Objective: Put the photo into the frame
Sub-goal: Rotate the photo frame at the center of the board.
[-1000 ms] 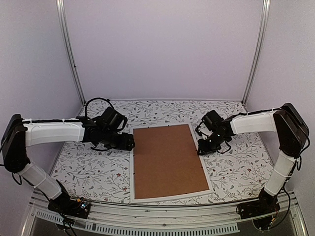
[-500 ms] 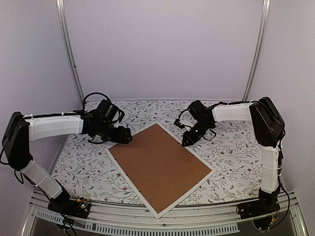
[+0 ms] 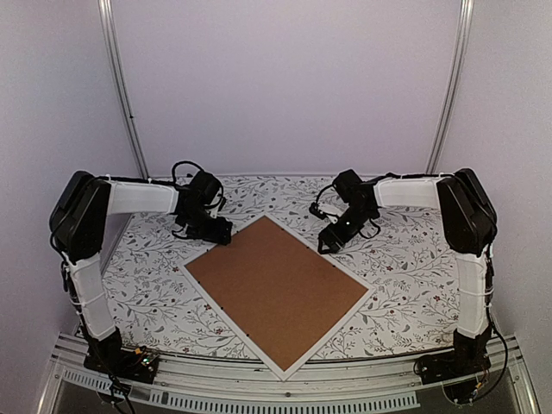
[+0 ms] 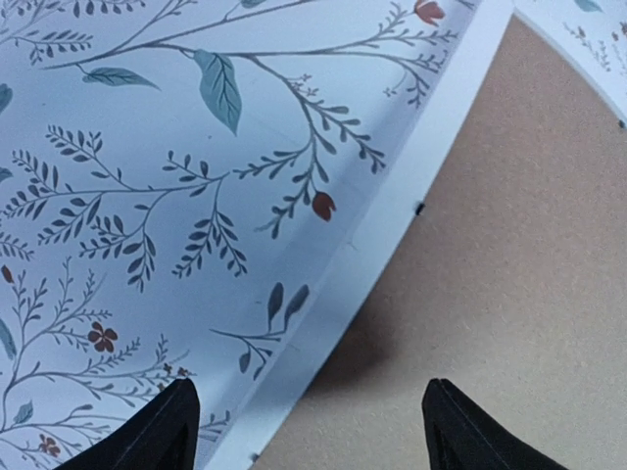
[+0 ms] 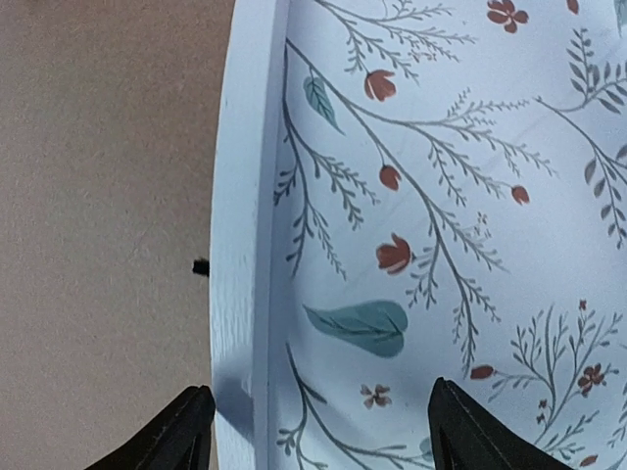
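Observation:
The white frame [image 3: 366, 304] lies face down and turned diagonally on the table, with a brown backing board [image 3: 276, 289] filling it. The photo is hidden. My left gripper [image 3: 221, 231] hovers open at the frame's upper left edge. In the left wrist view the left gripper [image 4: 309, 431] straddles the white edge [image 4: 392, 225], one finger over the cloth and one over the board [image 4: 509, 245]. My right gripper [image 3: 328, 242] is open at the upper right edge. In the right wrist view the right gripper [image 5: 318, 431] spans the white edge [image 5: 240, 196] and the cloth, holding nothing.
A floral tablecloth [image 3: 405, 267] covers the table. Two metal posts [image 3: 121, 86] stand at the back corners against pale walls. Small black tabs [image 5: 200, 266] sit along the frame's inner edge beside the board.
The frame has swung from square to diagonal on the table. Both grippers moved toward the back, the left arm's elbow rose, and the right jaws now stand open.

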You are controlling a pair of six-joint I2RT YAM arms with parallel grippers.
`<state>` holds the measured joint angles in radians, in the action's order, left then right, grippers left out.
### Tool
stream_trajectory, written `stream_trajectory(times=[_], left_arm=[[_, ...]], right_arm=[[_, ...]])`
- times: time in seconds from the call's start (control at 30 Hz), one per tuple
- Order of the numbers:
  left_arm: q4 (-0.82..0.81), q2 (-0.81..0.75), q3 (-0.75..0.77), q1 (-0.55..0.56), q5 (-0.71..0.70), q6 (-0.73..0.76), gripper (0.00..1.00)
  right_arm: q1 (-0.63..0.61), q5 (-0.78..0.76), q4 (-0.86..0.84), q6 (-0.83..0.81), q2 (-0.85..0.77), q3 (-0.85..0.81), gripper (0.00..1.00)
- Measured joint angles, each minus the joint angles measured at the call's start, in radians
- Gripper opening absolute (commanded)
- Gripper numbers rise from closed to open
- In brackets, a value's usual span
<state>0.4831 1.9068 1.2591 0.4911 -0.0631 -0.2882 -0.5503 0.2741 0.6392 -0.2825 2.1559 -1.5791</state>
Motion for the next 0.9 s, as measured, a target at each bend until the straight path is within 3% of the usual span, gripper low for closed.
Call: stream_trajectory(times=[0.23, 0.43, 0.6, 0.7, 0.9], left_arm=[[0.007, 0.108, 0.076, -0.035, 0.037, 0.039, 0.56], [0.002, 0.142, 0.114, -0.037, 0.066, 0.034, 0.24], [-0.003, 0.148, 0.130, -0.037, 0.058, 0.034, 0.04], [-0.050, 0.141, 0.098, -0.048, 0.029, -0.018, 0.00], [-0.178, 0.018, -0.134, -0.099, 0.065, -0.131, 0.00]], right_arm=[[0.022, -0.042, -0.014, 0.180, -0.192, 0.178, 0.84], [0.022, -0.056, -0.008, 0.335, -0.381, 0.333, 0.84], [0.022, -0.068, 0.012, 0.427, -0.477, 0.429, 0.87], [0.024, -0.079, 0.024, 0.484, -0.527, 0.489, 0.91], [0.041, -0.081, 0.037, 0.582, -0.607, 0.591, 0.96]])
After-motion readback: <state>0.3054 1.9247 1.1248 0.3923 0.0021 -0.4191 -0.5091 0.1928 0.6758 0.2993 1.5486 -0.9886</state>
